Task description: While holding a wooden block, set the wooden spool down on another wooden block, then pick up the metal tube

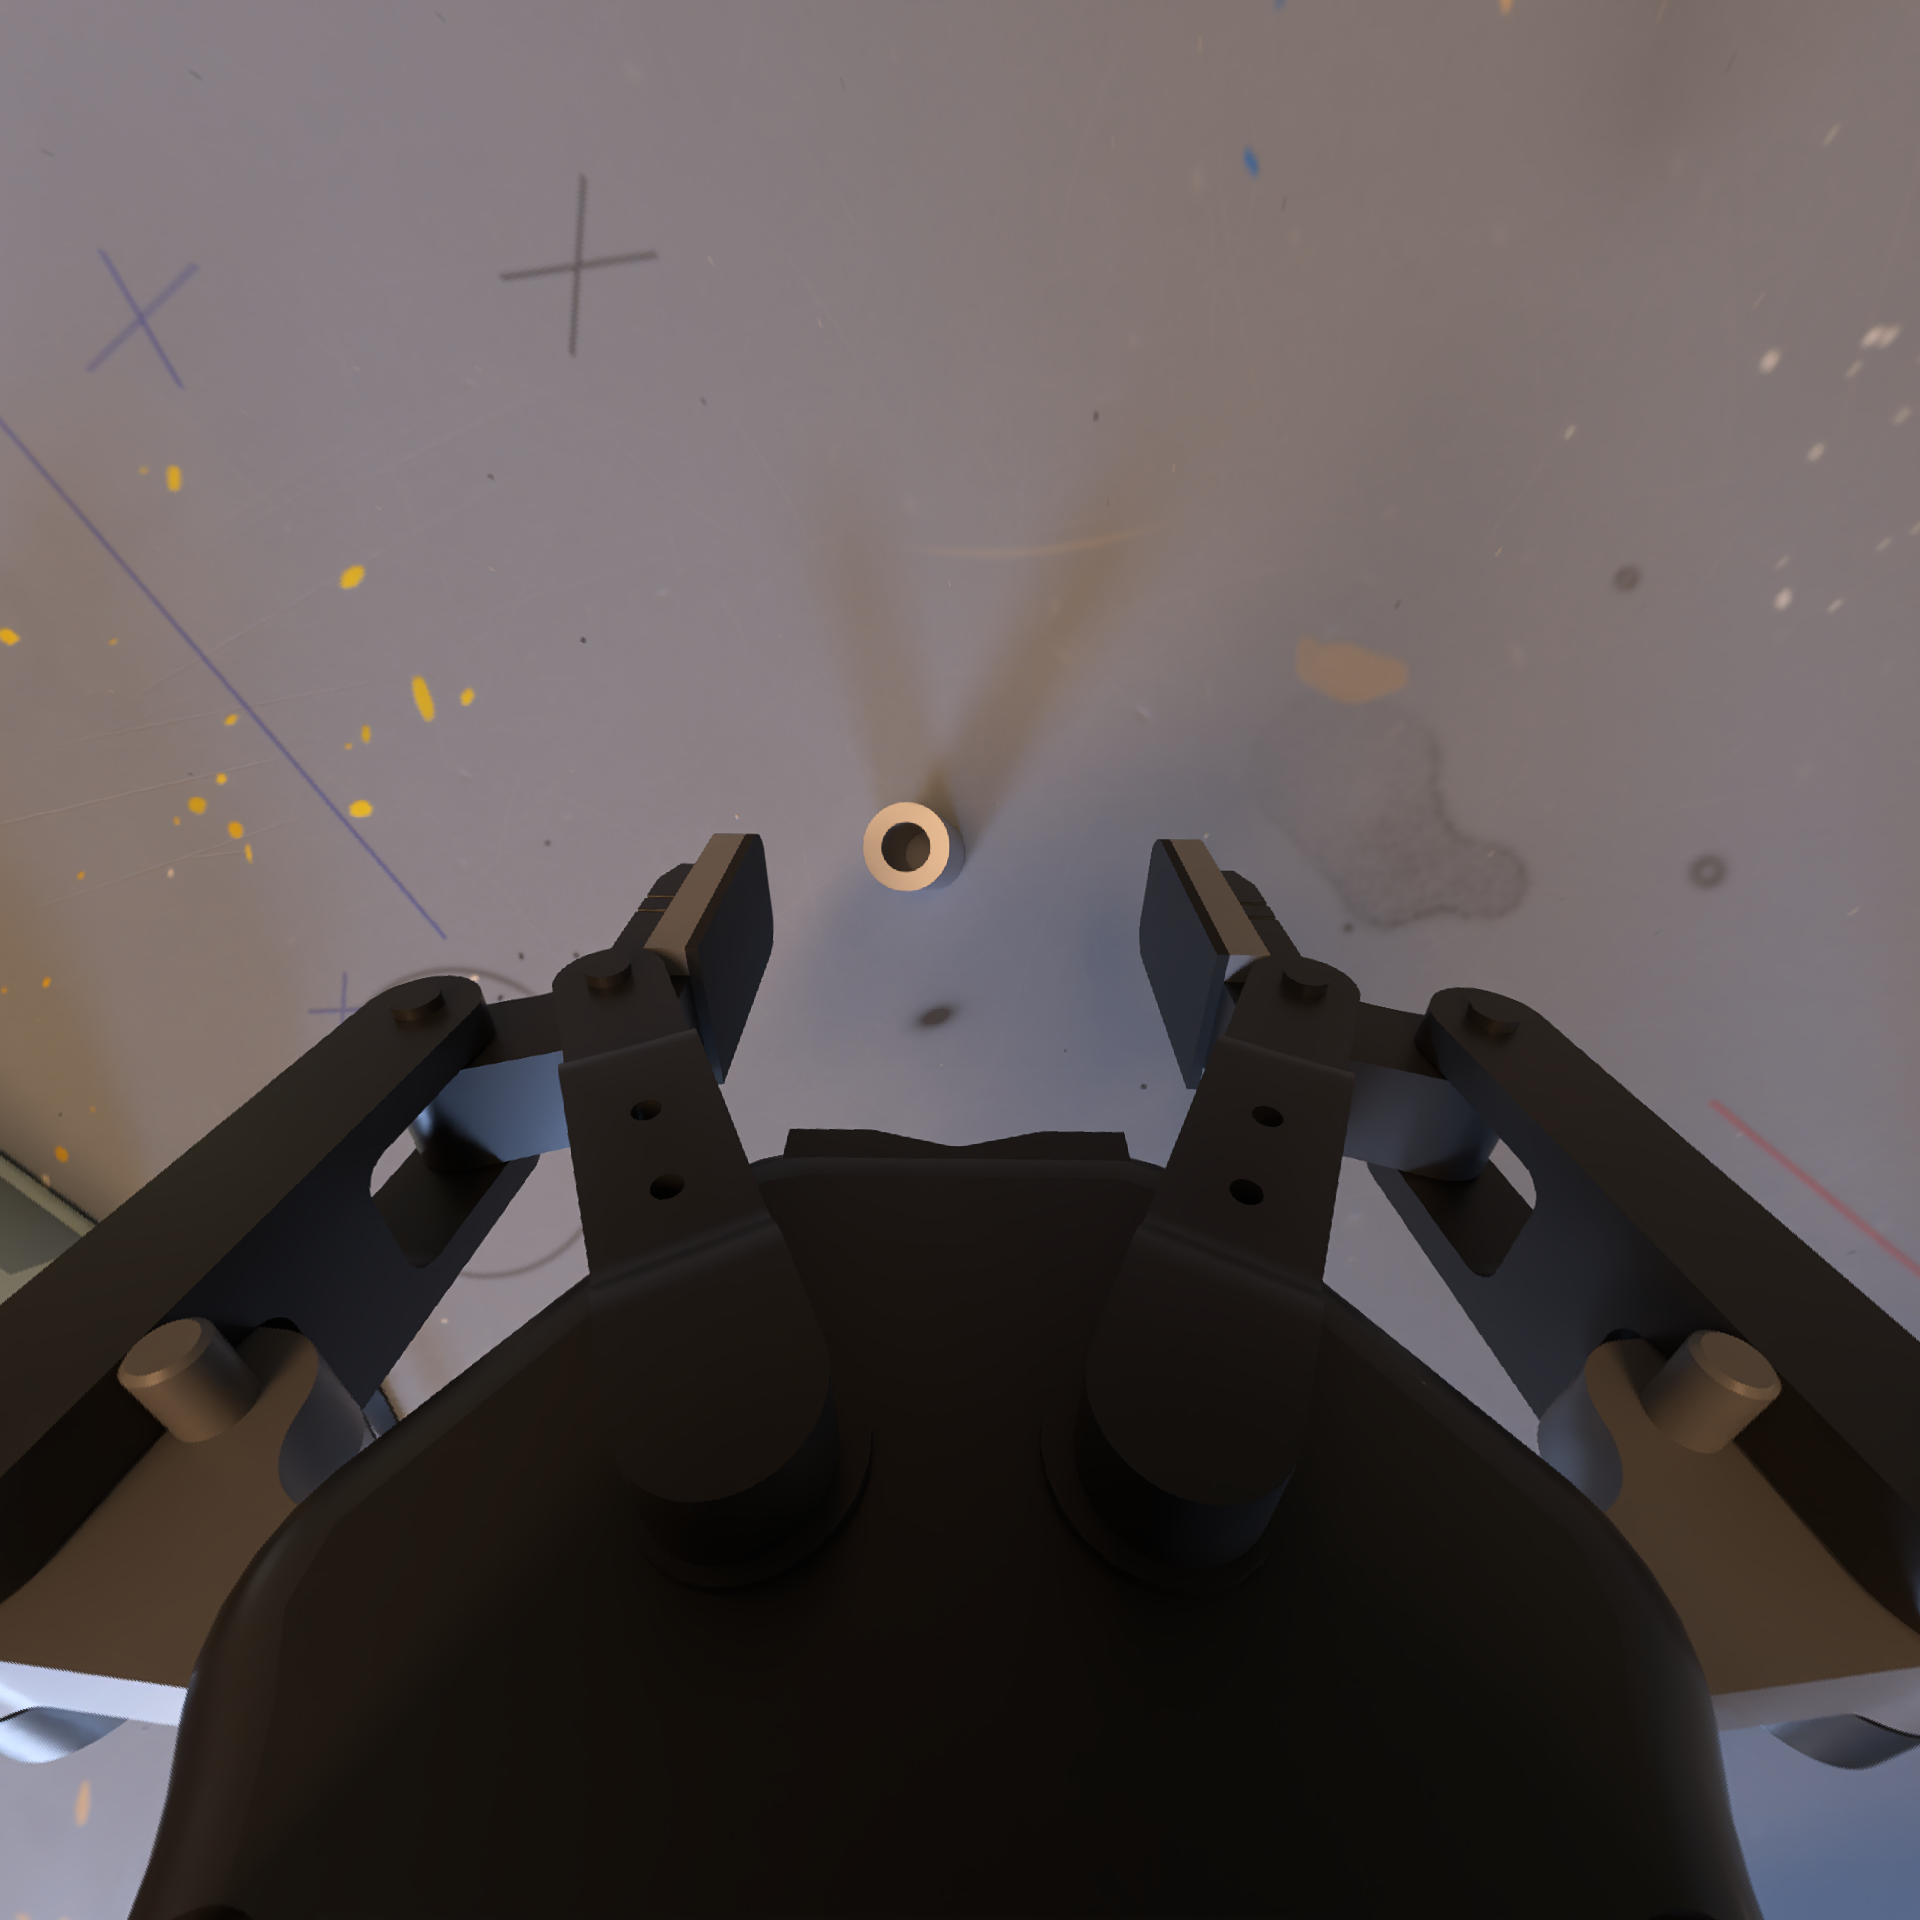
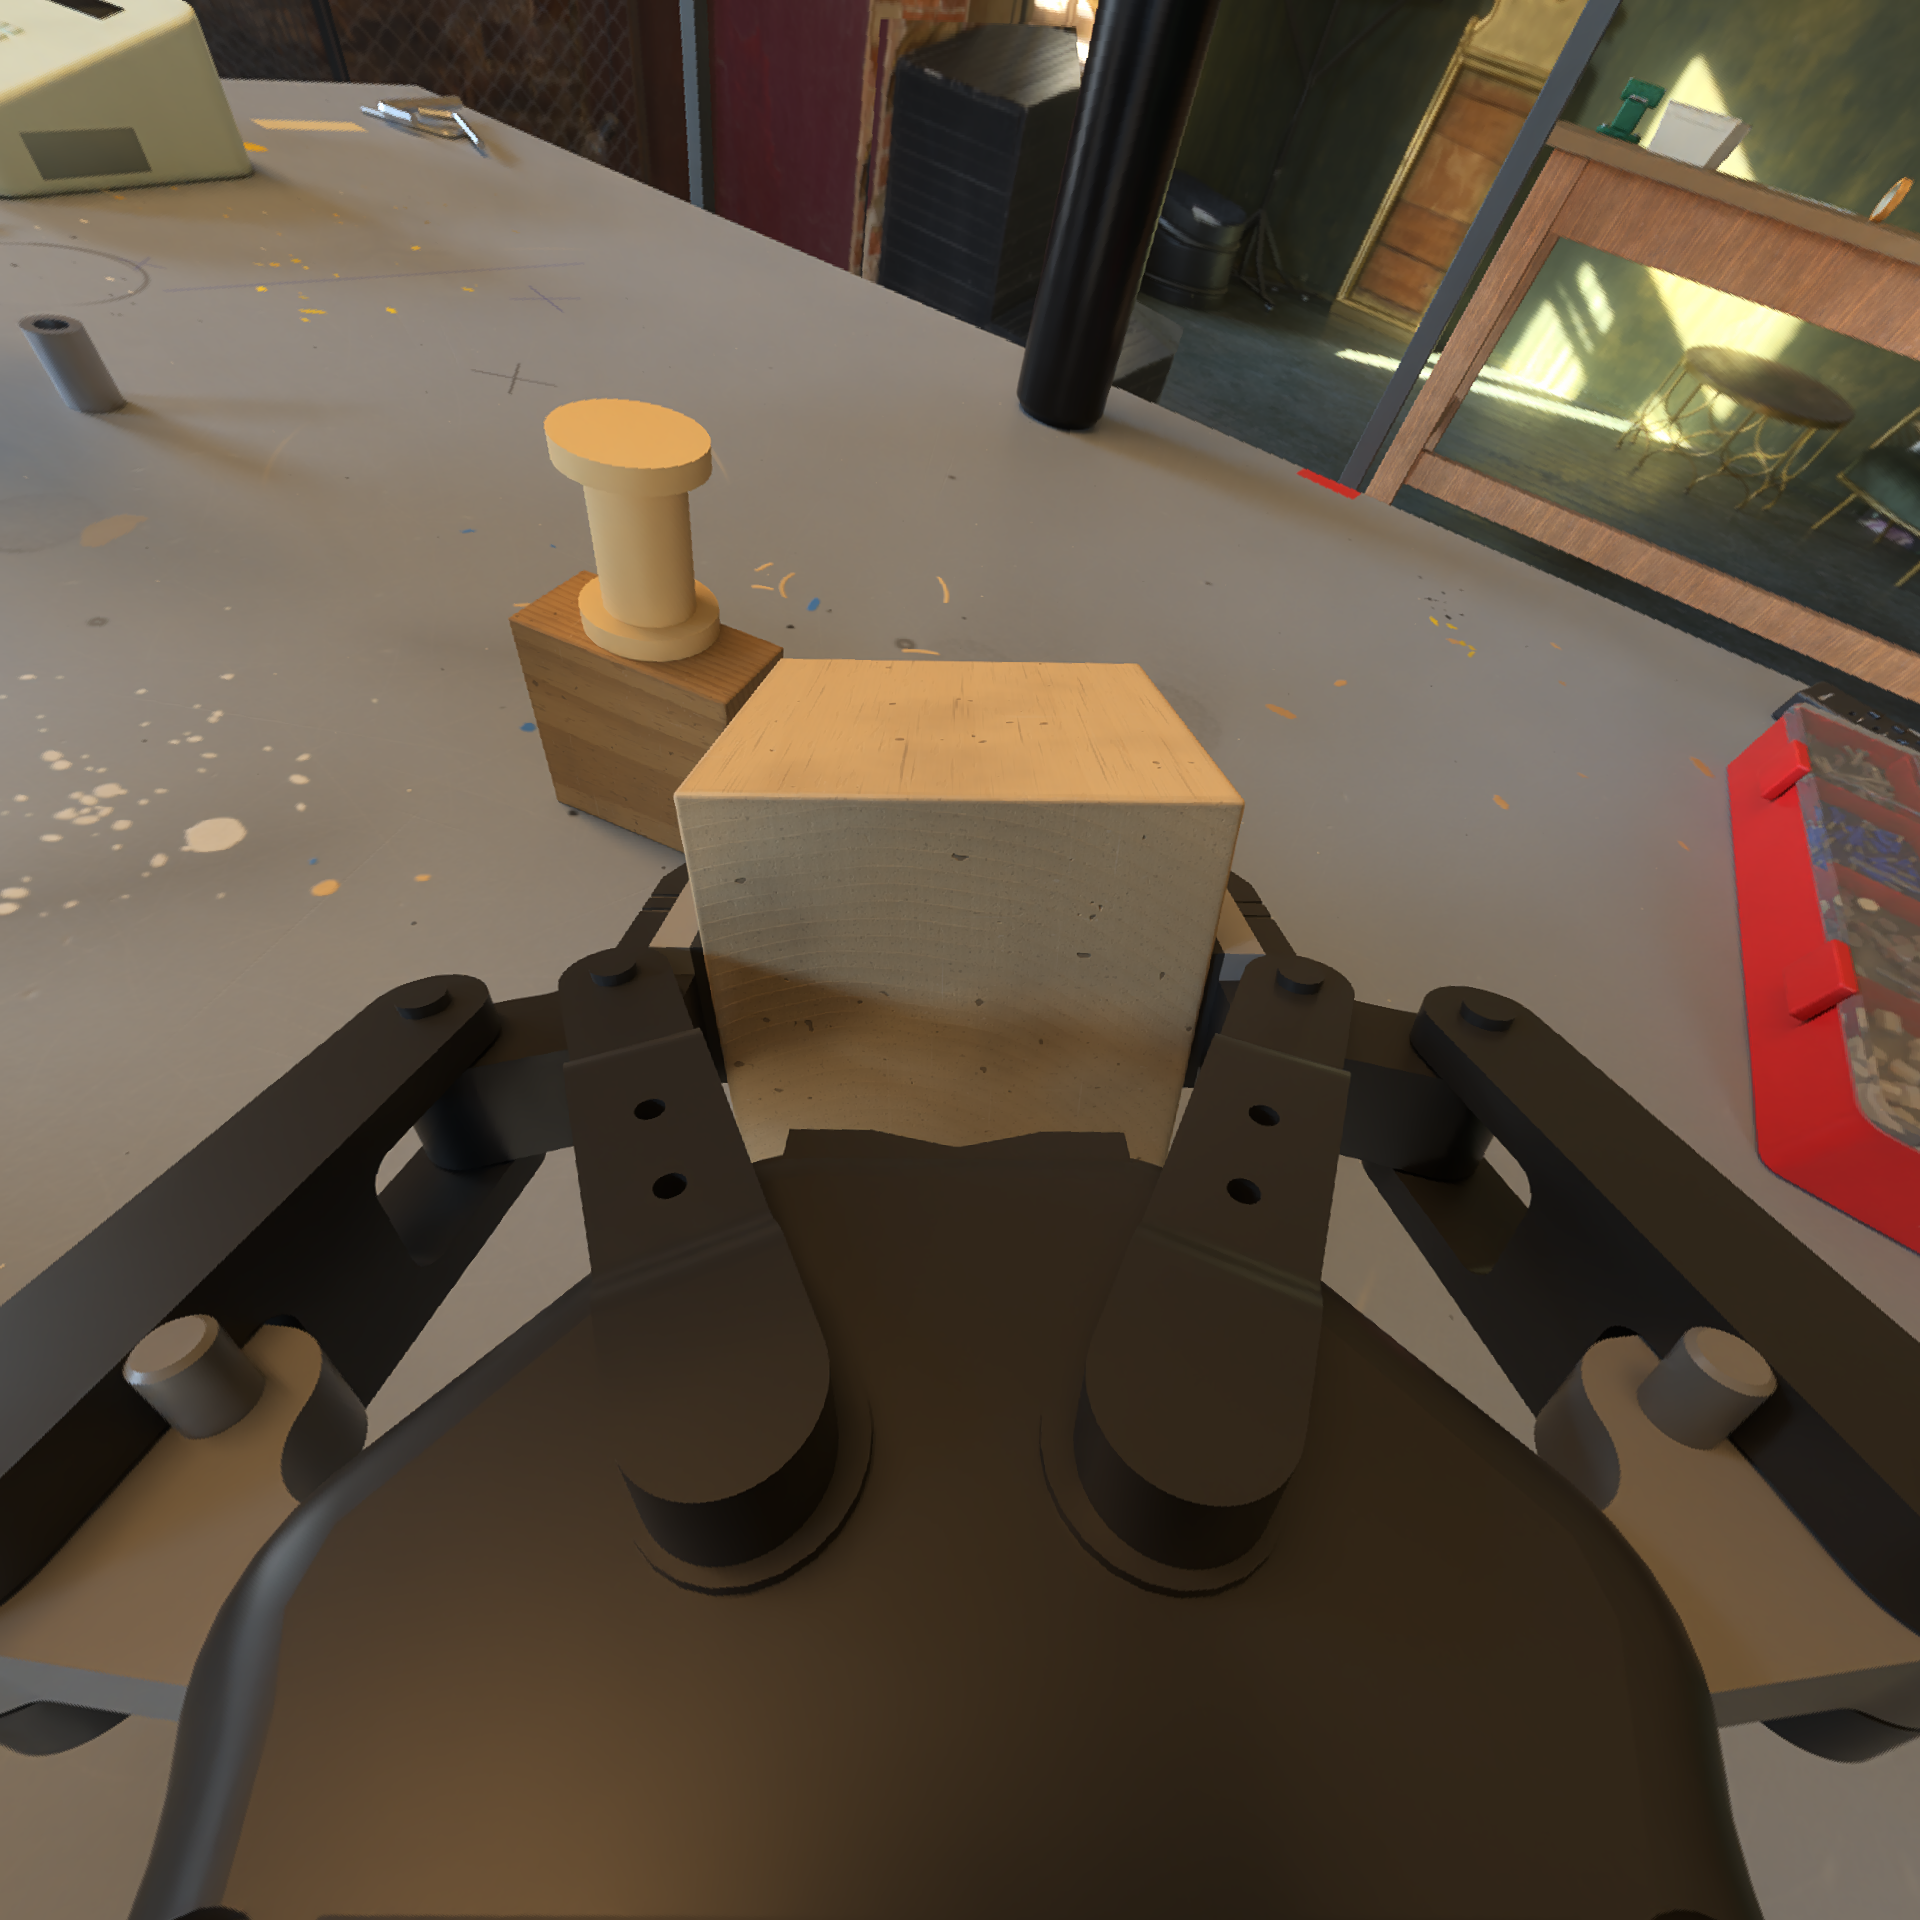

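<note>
In the left wrist view my left gripper (image 1: 956,894) is open and empty, looking straight down at the metal tube (image 1: 906,847), which stands upright on the grey table, seen end-on just ahead of the fingertips. In the right wrist view my right gripper (image 2: 956,935) is shut on a pale wooden block (image 2: 961,862) held above the table. Behind it to the left, the wooden spool (image 2: 636,530) stands upright on a darker wooden block (image 2: 623,707). The metal tube also shows at the far left (image 2: 73,364).
The table (image 2: 1143,582) is spattered with paint and pen marks. A red parts tray (image 2: 1829,977) lies at the right edge. A black post (image 2: 1101,208) stands at the far edge. A cream box (image 2: 104,94) and small metal clips (image 2: 426,120) sit at the far left.
</note>
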`<action>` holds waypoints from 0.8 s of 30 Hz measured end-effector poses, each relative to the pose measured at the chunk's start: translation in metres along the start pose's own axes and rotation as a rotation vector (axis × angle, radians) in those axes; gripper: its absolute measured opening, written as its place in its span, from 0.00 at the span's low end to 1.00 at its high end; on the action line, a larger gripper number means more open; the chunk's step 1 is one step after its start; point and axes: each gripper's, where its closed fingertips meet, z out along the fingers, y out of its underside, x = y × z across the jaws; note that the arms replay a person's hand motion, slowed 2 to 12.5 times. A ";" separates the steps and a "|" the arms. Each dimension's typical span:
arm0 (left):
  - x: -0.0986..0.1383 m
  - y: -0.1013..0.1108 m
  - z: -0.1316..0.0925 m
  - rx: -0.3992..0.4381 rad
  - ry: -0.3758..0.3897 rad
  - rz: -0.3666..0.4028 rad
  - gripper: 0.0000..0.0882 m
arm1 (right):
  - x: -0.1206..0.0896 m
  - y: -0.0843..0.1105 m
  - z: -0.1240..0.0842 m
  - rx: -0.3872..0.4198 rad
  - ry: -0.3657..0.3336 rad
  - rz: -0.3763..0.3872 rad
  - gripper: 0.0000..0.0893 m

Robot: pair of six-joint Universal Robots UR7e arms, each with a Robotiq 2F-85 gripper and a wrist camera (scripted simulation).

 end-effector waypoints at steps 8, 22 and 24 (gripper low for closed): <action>-0.005 0.009 0.029 -0.082 -0.006 0.087 0.67 | 0.001 0.000 0.000 -0.002 0.004 -0.001 0.70; -0.014 0.009 0.051 -0.074 0.029 0.048 0.54 | 0.006 0.001 -0.003 -0.004 0.019 0.001 0.70; -0.014 0.010 0.052 -0.067 0.038 0.045 0.52 | 0.007 0.001 -0.004 -0.004 0.021 0.004 0.70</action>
